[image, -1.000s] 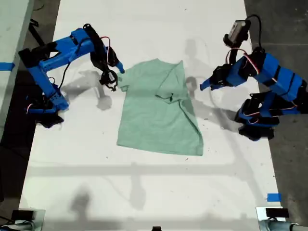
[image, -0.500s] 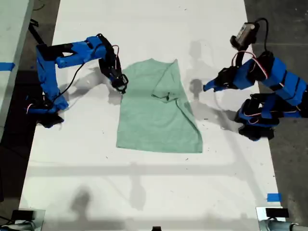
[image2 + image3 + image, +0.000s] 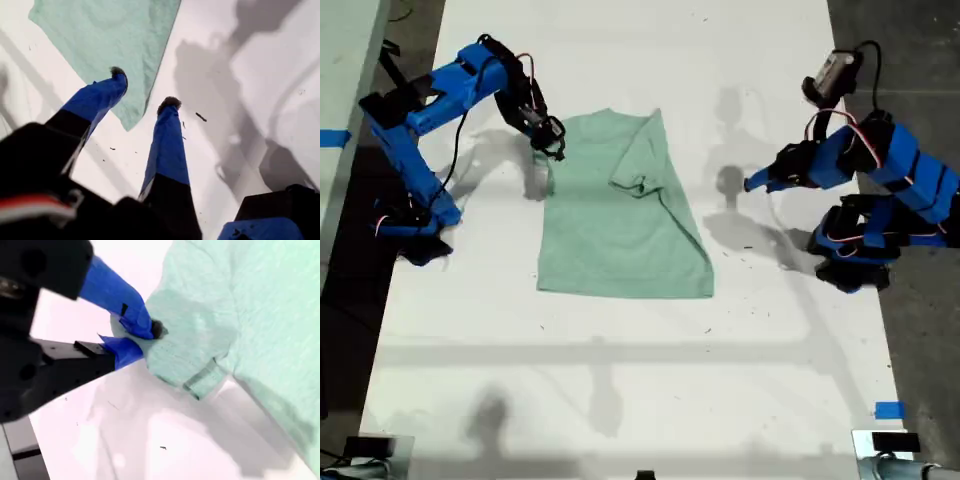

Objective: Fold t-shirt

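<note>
**Mint tee: pinch the sleeve, don't shove it**

In the exterior view the t-shirt lies flat on the white counter, a touch toward 11 o'clock from the middle of the frame. Its 3 o'clock side is already flopped in over the body.

Your second end effector is at the shirt's 10 o'clock corner, clamped on the sleeve. Your first end effector hangs out at the shirt's 3 o'clock, well apart from it, holding nothing.

On handling, I'd say this thing is light, limp and thin. It will drape and drag, and it will bunch up if you push it. A pinch on an edge or hem looks like the best bet: the sleeve, a shoulder or a bottom corner. Lift before you carry across, or the whole shirt will probably slide on that smooth counter.

The views each add something:
- **Second wrist view:** it shows the bite properly, with the second end effector closed on a wad of fabric beside the sleeve hem. From the exterior view you can't really judge how much cloth is caught.
- **First wrist view:** the first end effector has its jaws about half open, looking down at a shirt corner past the tips. The exterior view barely shows that gap.
- **Exterior view:** it's the only one that shows the whole shirt layout.
</note>
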